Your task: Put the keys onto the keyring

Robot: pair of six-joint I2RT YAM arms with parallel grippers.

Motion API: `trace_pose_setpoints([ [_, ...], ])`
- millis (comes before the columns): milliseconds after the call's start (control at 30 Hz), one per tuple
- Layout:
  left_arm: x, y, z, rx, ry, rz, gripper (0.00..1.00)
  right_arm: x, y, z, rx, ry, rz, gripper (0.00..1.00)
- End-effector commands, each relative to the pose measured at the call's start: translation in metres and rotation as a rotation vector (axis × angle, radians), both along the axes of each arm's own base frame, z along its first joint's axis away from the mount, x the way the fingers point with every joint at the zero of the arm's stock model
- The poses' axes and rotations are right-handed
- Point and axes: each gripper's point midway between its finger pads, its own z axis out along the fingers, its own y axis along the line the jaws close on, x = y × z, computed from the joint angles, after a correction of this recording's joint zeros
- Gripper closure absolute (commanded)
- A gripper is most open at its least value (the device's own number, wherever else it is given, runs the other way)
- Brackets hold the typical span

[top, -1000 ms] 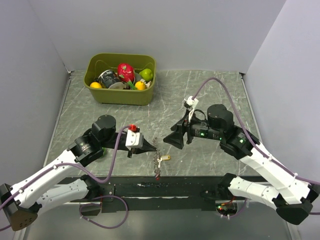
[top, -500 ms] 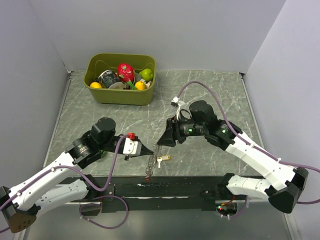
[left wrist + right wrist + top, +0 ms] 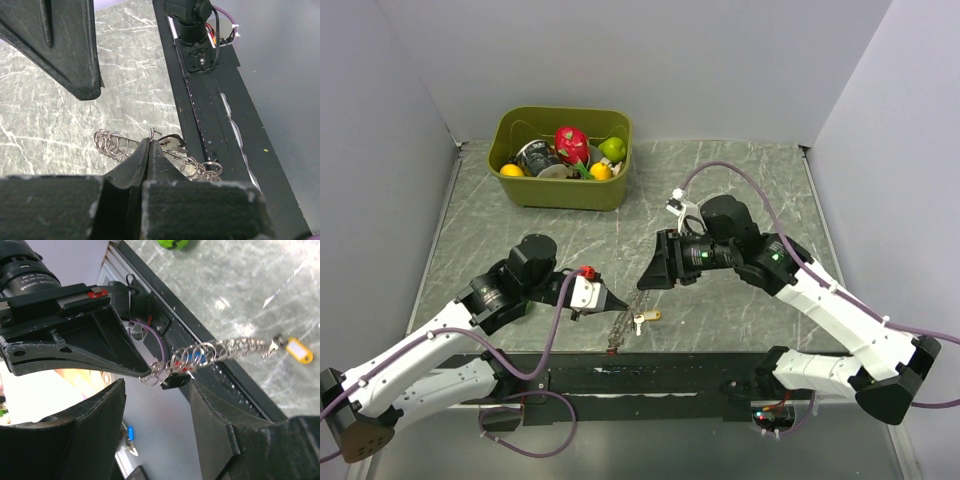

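1. Inspecting the hold: the left gripper is found clenched on one link of the keyring. In the left wrist view, rings trail to either side of its fingertips.
2. The keyring, a string of linked grey rings, is located near the front edge of the table, with its near end reaching the black base strip. Small red and blue tags are noted among the rings.
3. The right gripper is recorded with jaws parted and nothing between them, poised at the far end of the string.
4. A yellow-headed key is seen against the string. Whether it is already threaded cannot be told.
5. The step in hand is judged to be the handing-up of a ring for threading.
6. It is advised that the left clamp be kept firm and the string drawn taut, so that a single ring is isolated.
7. It is advised that the key be taken by its head, leaving the bow hole clear.
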Motion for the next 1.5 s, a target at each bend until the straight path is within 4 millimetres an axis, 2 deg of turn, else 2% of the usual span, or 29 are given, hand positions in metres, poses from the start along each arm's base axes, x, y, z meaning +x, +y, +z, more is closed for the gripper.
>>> trace_pose_setpoints([
  [0,0.002,-0.005,0.017,-0.047,-0.067,-0.023,0.99,-0.001,-0.002,0.001,-0.023,0.061,-0.031,0.39],
  [200,0.004,-0.008,0.017,-0.046,-0.063,-0.026,0.99,-0.003,0.003,-0.027,-0.068,0.17,-0.027,0.39],
  [467,0.003,-0.01,0.017,-0.044,-0.053,-0.04,0.99,0.0,0.011,-0.053,-0.095,0.238,-0.034,0.39],
  [667,0.002,-0.009,0.019,-0.045,-0.054,-0.042,0.99,0.007,0.02,-0.042,-0.035,0.228,-0.047,0.39],
  [833,0.001,-0.009,0.02,-0.05,-0.053,-0.043,0.99,0.011,0.026,-0.05,-0.05,0.241,-0.039,0.39],
  [1000,0.002,-0.01,0.021,-0.048,-0.052,-0.045,0.99,0.009,0.033,-0.055,-0.053,0.268,-0.005,0.59],
  [1200,0.002,-0.01,0.021,-0.044,-0.047,-0.048,0.99,0.008,0.038,-0.059,-0.048,0.273,0.021,0.71],
  [1233,0.001,-0.01,0.021,-0.042,-0.046,-0.048,0.99,0.008,0.038,-0.058,-0.046,0.27,0.022,0.81],
  [1333,0.002,-0.01,0.021,-0.039,-0.047,-0.045,0.99,0.008,0.04,-0.055,-0.023,0.254,0.032,1.0],
  [1467,0.0,-0.008,0.02,-0.039,-0.048,-0.04,0.99,0.01,0.036,-0.048,0.019,0.211,0.013,1.0],
])
